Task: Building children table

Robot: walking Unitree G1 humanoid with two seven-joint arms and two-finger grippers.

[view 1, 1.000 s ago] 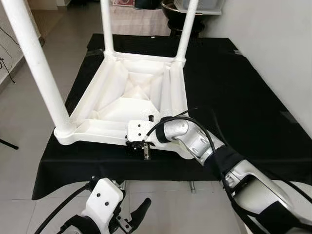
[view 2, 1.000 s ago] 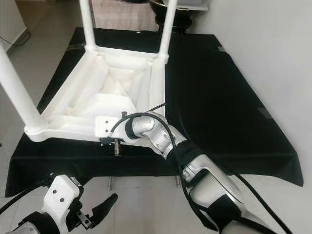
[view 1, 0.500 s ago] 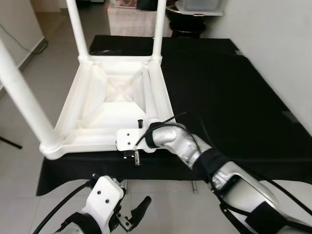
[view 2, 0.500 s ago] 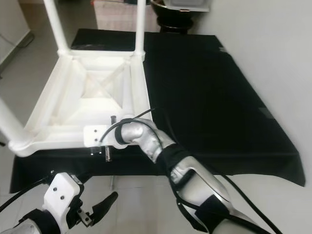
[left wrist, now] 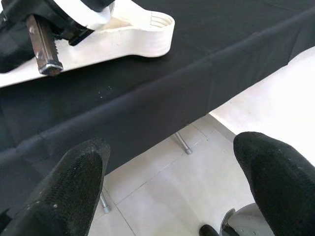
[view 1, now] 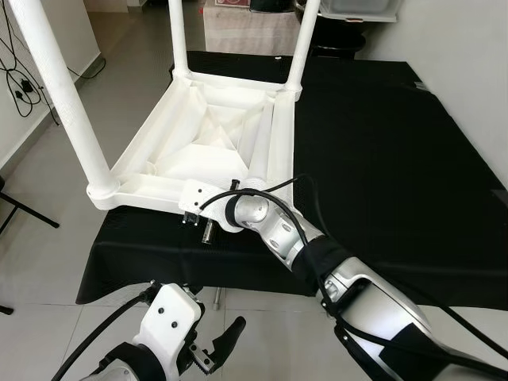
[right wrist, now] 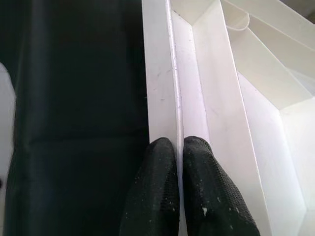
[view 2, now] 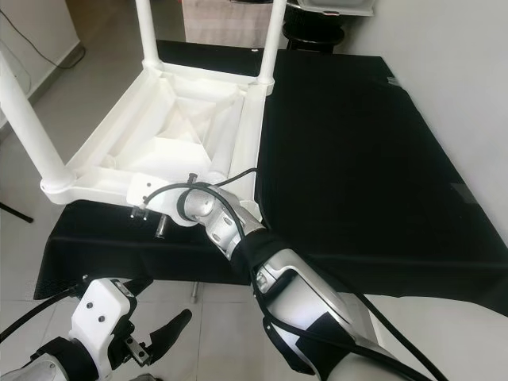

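Black cloth (view 1: 381, 159) carries the upturned white table (view 1: 214, 151), whose near rim the right gripper (right wrist: 178, 147) pinches tight, while the left gripper (left wrist: 167, 187) hangs spread below.

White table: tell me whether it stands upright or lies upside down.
Upside down. The white table lies top-down on the black cloth, ribbed underside showing, three legs pointing up. The right gripper pinches its near edge.

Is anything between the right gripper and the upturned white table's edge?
Nothing visible. The right gripper is already pinched on the thin rim of the upturned table, fingers either side, above the black cloth.
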